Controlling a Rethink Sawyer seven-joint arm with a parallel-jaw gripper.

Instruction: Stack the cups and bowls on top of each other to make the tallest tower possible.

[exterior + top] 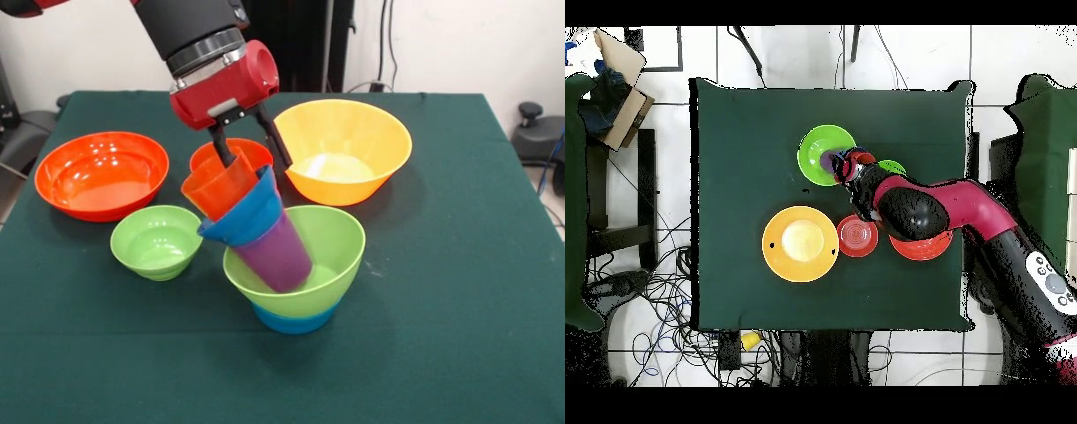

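Gripper (252, 150) comes in from 12 o'clock in the front view, jaws spread, one finger (221, 148) dipping inside the orange cup (216, 187) at its rim, the other finger (274, 137) outside, past the dark blue bowl (247, 216); whether it pinches the cup wall I cannot tell for sure, but the jaws read as parted, not clamped hard. Tower (282, 247): light blue bowl (296, 320) on the table (459, 336), green bowl (340, 243) nested in it, purple cup (278, 252) mouth up inside, dark blue bowl over that, orange cup on top. Key relation: the upper three pieces do not stand plumb. Their shared axis leans toward 10–11 o'clock from the base, so the orange cup sits up and off to 10 o'clock of the green bowl's centre, directly under the gripper. My read: any next move must push or lift back toward 4–5 o'clock to right the stack; a pull toward 10 would tip it. Loose pieces: small green bowl (157, 240) at 9 o'clock of the tower, large red-orange bowl (101, 172) at 10, medium red-orange bowl (205, 155) behind the cup at 11, yellow bowl (342, 150) at 1. Overhead, the arm (935, 210) covers the upper part of the stack; most of the green bowl shows clear, with purple inside it.
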